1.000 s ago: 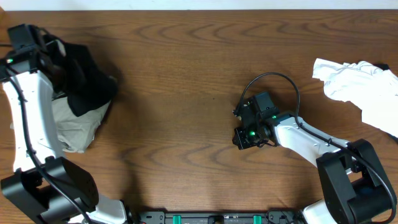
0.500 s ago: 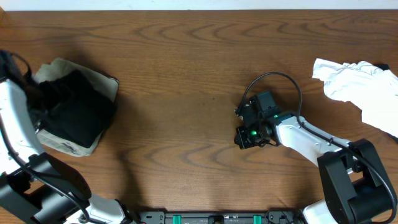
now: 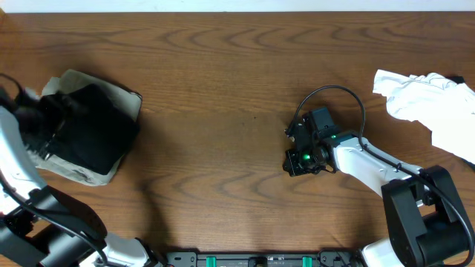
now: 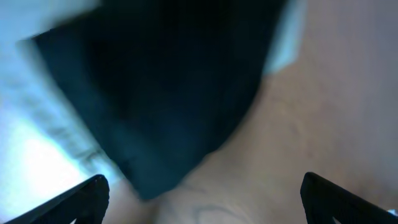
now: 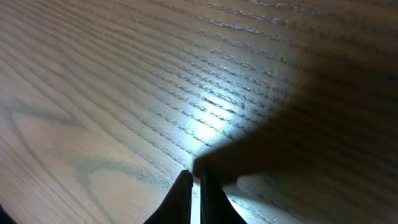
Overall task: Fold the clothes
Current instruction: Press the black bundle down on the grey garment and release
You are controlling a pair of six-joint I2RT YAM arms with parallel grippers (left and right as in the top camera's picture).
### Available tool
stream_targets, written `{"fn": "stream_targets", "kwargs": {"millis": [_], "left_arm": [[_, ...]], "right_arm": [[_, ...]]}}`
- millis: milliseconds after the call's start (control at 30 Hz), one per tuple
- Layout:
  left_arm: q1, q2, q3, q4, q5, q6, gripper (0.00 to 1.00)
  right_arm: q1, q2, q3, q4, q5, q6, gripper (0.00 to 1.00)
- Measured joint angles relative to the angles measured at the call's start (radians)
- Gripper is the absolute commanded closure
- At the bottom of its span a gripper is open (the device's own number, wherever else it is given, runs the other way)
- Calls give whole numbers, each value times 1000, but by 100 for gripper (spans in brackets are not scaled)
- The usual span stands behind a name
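Left tool (image 4: 205, 198) stands apart, empty, black garment (image 3: 93, 133) beneath it on the beige garment (image 3: 119, 93); best lifted straight off, avoiding snags. Right tool (image 5: 194, 185) together, empty.

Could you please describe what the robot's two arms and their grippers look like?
The left arm and right arm have white link shells and bulky black joints near the base. The right wrist is black with green lights, and a thin black cable loops over it. The left gripper and right gripper have dark fingers.
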Motion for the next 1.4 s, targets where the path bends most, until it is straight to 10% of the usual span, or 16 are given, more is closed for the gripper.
{"fn": "stream_targets", "kwargs": {"millis": [100,433,1200,1400], "left_arm": [[-51,-20,0,61,50,32,94],[-75,54,0,270,190,27,94],[239,363,-44,241,390,27,94],[235,358,-127,346,421,29,59]], "right_arm": [[0,0,0,-1,0,0,94],[-2,-2,3,-34,2,0,94],[-2,-5,4,-88,0,-1,96],[-2,-5,4,-90,0,-1,96]]}}
